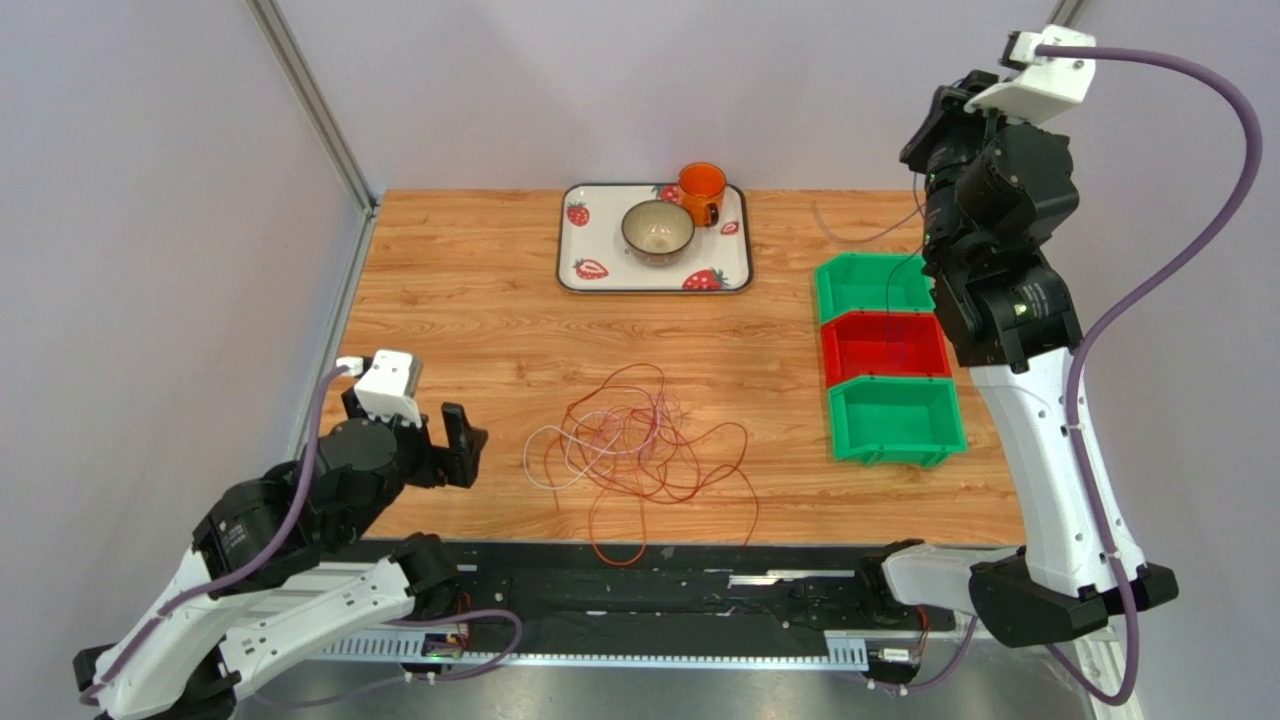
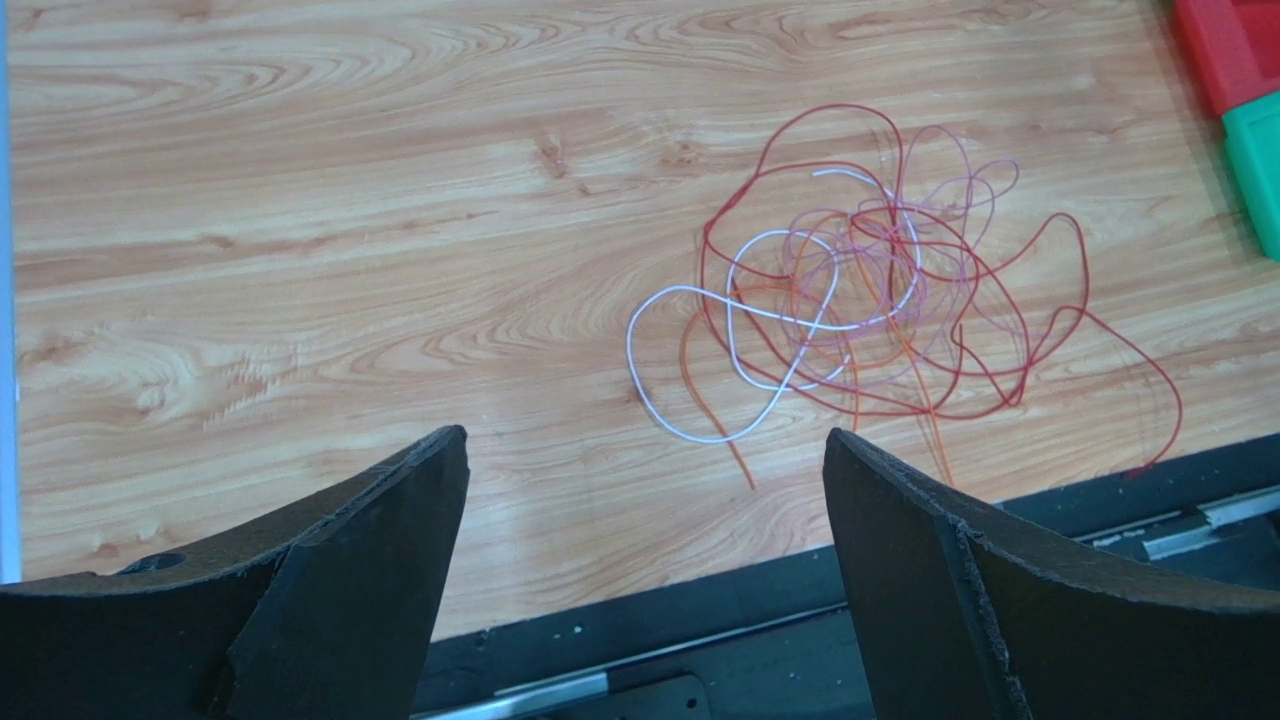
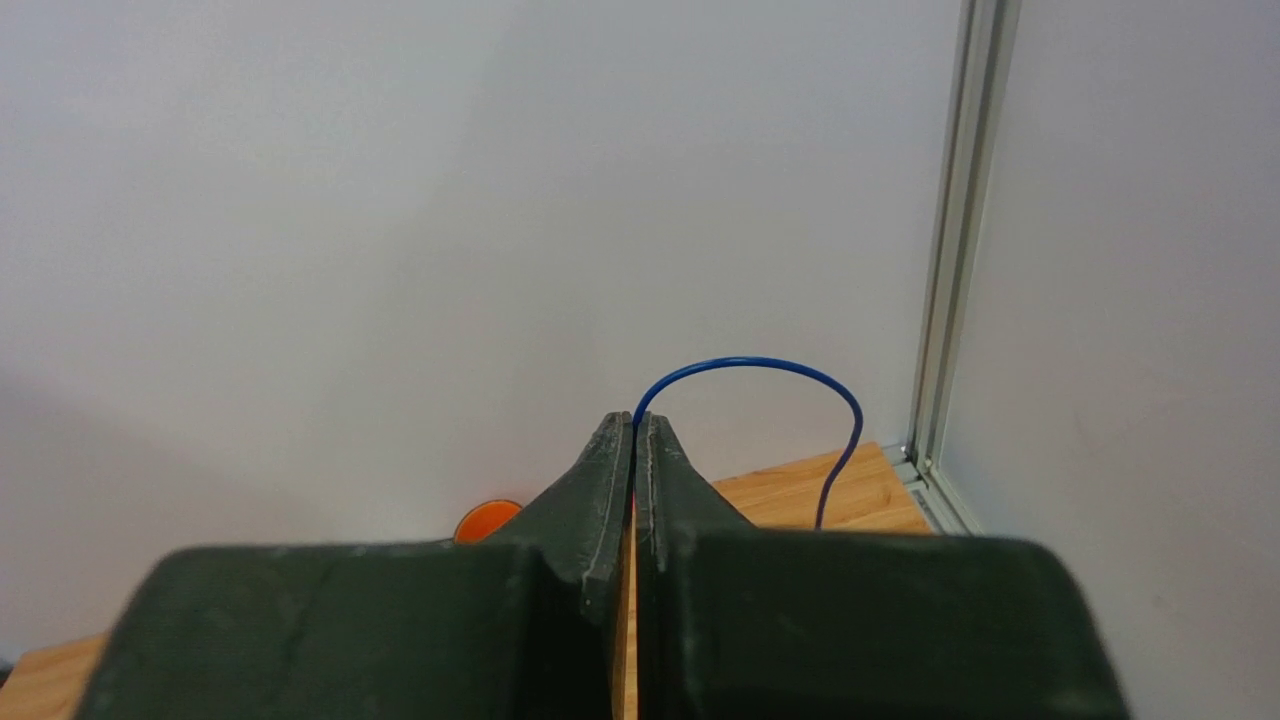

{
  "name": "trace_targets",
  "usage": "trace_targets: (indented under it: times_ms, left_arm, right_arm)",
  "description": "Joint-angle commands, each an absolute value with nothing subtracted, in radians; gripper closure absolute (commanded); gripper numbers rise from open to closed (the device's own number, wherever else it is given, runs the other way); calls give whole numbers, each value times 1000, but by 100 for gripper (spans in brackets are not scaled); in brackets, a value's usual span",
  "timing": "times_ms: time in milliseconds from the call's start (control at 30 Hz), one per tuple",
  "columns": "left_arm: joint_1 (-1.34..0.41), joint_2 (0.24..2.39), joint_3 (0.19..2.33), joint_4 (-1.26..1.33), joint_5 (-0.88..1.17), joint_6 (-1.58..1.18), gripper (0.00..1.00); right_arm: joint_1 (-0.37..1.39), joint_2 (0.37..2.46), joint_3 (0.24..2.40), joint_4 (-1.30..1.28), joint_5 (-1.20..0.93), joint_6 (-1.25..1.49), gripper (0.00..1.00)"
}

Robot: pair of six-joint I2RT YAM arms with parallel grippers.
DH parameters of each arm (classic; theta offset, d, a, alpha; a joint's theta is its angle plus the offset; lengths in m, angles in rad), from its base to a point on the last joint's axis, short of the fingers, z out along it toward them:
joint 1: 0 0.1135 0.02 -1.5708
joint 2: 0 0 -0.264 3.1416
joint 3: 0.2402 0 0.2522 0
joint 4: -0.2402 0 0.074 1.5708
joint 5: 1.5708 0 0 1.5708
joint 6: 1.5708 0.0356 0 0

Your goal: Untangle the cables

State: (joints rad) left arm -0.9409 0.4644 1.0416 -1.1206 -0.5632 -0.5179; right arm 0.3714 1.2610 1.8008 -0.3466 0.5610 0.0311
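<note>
Black fingers (image 2: 346, 570) of the left claw (image 2: 643, 450) fill the bottom corners of the left wrist view. They stand wide apart with nothing between them, and they hang above bare wood at the lower left of the overhead view. The right claw (image 3: 633, 428) is raised high at the upper right of the overhead frame. Its jaws are pressed together and pinch a thin blue cable (image 3: 751, 362), which arcs out of the tips and drops to the right, towards the wood.

Next by size comes the wooden tabletop (image 1: 451, 285), which spans the middle of the overhead view, with a black rail (image 1: 676, 578) along its lower edge. A white tray (image 1: 598, 240) printed with strawberries lies at the top centre. At the right, three bins touch in a column: an upper green bin (image 1: 872, 285), a red bin (image 1: 887, 348) and a lower green bin (image 1: 897, 420).

Loose cables (image 1: 646, 443) in red, orange, pink and white lie heaped in overlapping loops at the lower centre of the tabletop, well apart from the right claw. A few orange strands reach down onto the rail, and a white loop sticks out at the heap's left side.

On the tray sits a pale bowl (image 1: 658, 230). An orange mug (image 1: 700, 191) stands just beside it, at its upper right.
</note>
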Motion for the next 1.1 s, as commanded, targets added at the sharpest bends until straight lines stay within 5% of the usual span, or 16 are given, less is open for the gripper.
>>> trace_targets:
  times_ms: [0, 1067]
  left_arm:
    - [-940, 419, 990, -1035, -604, -526, 4]
    - [-916, 422, 945, -974, -563, -472, 4]
  right_arm:
    - [279, 1235, 1766, -273, 465, 103, 100]
    - [120, 1436, 1755, -186, 387, 204, 100]
